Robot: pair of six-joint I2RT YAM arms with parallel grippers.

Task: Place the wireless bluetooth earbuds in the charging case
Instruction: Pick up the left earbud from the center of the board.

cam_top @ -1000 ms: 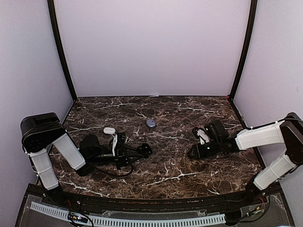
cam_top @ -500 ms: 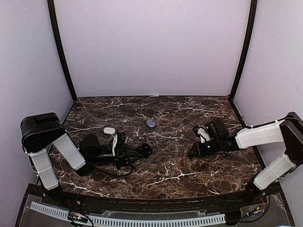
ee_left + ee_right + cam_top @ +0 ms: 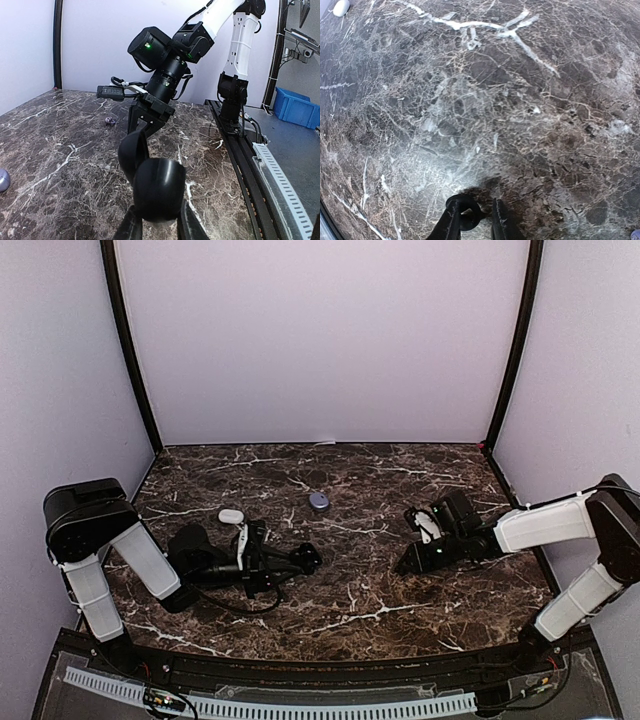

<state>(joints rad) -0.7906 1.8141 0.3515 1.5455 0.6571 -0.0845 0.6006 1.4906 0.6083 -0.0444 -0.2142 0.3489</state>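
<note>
Two hands: left hand point(image 3: 159, 227) clenches a glossy rounded black case point(image 3: 157, 187); right hand point(image 3: 472, 222) straddles a black earbud point(image 3: 465, 212); whether it is gripped, we cannot tell.

Charging case point(image 3: 159, 187) in left pincer point(image 3: 305, 559); behind it on table point(image 3: 400, 470) (apart): left case point(image 3: 231, 515), centre case point(image 3: 318, 500).

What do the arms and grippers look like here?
The left arm and right arm have white shells between black joints. The left gripper and right gripper are black. A green light shows on the right wrist; a black cable trails beside the left arm.
</note>
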